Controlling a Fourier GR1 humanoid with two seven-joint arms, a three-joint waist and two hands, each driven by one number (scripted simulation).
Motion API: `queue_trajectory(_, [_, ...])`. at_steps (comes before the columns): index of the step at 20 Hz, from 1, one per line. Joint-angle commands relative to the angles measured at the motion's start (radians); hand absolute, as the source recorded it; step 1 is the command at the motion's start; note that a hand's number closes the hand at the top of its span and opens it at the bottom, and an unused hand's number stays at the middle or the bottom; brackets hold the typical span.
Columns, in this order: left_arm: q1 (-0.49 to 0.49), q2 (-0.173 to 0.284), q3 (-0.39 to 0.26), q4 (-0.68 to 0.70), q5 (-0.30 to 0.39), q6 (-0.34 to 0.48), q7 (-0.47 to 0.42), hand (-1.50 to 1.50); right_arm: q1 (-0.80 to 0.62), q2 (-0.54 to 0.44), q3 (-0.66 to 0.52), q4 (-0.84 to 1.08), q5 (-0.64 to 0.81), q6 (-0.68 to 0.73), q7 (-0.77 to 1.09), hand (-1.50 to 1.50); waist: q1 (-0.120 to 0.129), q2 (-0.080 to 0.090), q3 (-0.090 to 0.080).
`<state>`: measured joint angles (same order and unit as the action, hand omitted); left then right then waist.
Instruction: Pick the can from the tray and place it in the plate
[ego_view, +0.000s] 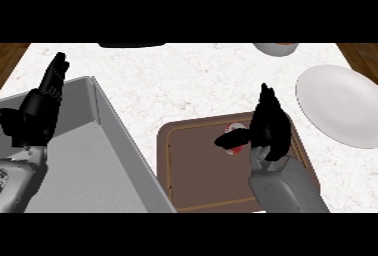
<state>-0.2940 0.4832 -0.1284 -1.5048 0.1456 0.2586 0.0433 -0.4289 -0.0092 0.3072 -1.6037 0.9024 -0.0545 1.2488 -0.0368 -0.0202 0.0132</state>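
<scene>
the can (235, 141) sat on the brown tray (193, 170), up toward the tray's far edge and a little right of its middle, mostly hidden so that only a patch of red and white showed beside the right hand (267, 131). that hand was right against it: the fingers stood straight and pointed toward the far edge of the worktop (184, 75), and the thumb reached out to the left, lying over the can's near side, so the can lay just left of the palm, in the gap between thumb and fingers. whether the thumb had closed on the can could not be told, and the can's long axis could not be read either, since too little of it showed. the white plate (341, 107) lay beyond the tray's far right corner, near the worktop's right edge, so the carry looked like a short one to the right and away. the right hand was far the nearer to both can and plate. the left hand (40, 107) rested open, fingers up, over the grey bin (111, 165) at the worktop's left edge, well apart from the tray.
</scene>
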Motion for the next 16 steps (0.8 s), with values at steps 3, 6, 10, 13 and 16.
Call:
queue_trajectory(3, [0.060,-0.062,-0.057,0.056,0.026,-0.036,0.044,0.00,0.025,0.009,-0.024,-0.047,0.001,0.101,0.239,-1.50,0.007,0.014,-0.016])
queue_trajectory(6, [0.049,-0.057,-0.050,0.063,0.022,-0.039,0.057,0.00,0.079,0.009,0.005,-0.073,0.002,0.071,0.239,-1.50,0.012,0.016,-0.015])
queue_trajectory(10, [0.073,-0.084,-0.066,0.050,-0.008,-0.010,0.039,0.00,0.119,0.009,0.018,-0.114,0.042,0.094,0.212,1.50,0.020,0.015,-0.015])
queue_trajectory(13, [0.032,-0.095,-0.069,0.071,-0.017,-0.011,0.036,0.00,0.105,0.009,0.002,-0.140,0.110,0.129,0.215,1.50,0.011,0.016,-0.016])
queue_trajectory(16, [0.034,-0.086,-0.050,0.080,0.000,-0.032,0.037,0.00,0.122,0.009,0.023,-0.152,0.127,0.125,0.218,1.50,0.017,0.018,-0.016])
